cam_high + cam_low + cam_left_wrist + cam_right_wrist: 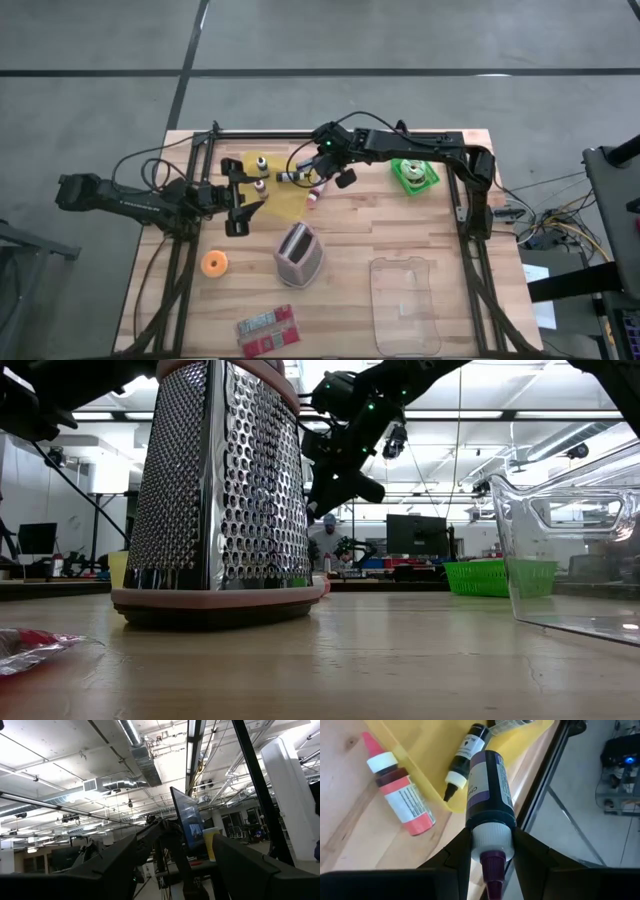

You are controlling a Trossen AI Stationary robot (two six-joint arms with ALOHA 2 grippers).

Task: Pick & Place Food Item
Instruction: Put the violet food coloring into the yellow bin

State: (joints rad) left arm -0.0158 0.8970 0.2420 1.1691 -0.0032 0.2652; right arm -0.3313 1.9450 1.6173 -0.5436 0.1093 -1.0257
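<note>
On the wooden table (400, 235), above the yellow tray (427, 782), we see the purple-capped bottle (488, 795) lodged between the right gripper (490, 852)'s fingers. It is dark, with a white collar and purple nozzle. The right jaws clench its neck; the left gripper (237, 200) hangs released near the tray.

Looms large at left on the table (400, 660): a metal grater (215, 490) with pink base. Stands right: clear container (570, 550), green basket (487, 577) behind.
</note>
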